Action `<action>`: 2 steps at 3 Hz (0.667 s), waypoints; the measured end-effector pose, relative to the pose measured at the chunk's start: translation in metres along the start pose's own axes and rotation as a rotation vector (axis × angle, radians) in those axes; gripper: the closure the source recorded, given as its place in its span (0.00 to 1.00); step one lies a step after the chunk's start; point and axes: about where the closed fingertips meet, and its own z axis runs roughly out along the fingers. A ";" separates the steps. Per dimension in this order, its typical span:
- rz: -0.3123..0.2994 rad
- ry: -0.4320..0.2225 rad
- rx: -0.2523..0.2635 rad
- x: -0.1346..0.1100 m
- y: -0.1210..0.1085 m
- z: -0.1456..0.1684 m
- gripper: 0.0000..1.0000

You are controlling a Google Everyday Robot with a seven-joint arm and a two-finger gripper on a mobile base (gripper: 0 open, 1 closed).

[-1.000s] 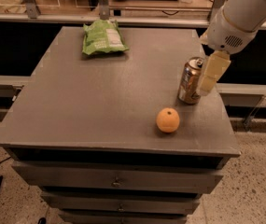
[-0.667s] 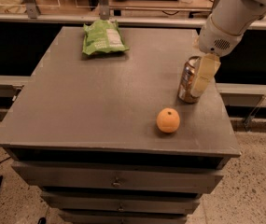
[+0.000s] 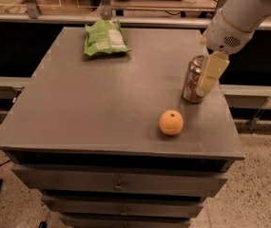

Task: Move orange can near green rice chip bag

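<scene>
The orange can [image 3: 191, 80] stands upright near the right edge of the grey table [image 3: 78, 108]; it is coppery with a silver top. My gripper [image 3: 204, 85] reaches down from the upper right. It sits right against the can's right side and covers part of it. The green rice chip bag [image 3: 105, 38] lies flat at the far left-centre of the table, well away from the can.
A round orange fruit [image 3: 171, 122] sits on the table in front of the can, close to the front edge. The table is a drawer cabinet with drawers [image 3: 118, 184] below. Rails and a dark gap lie behind and to the right.
My gripper has shifted left and slightly down, from just right of the can to overlapping its right side. The can, fruit and bag have not moved.
</scene>
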 end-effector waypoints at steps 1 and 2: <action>-0.026 -0.014 0.012 -0.005 0.004 -0.009 0.00; -0.027 -0.015 0.012 -0.006 0.003 -0.007 0.26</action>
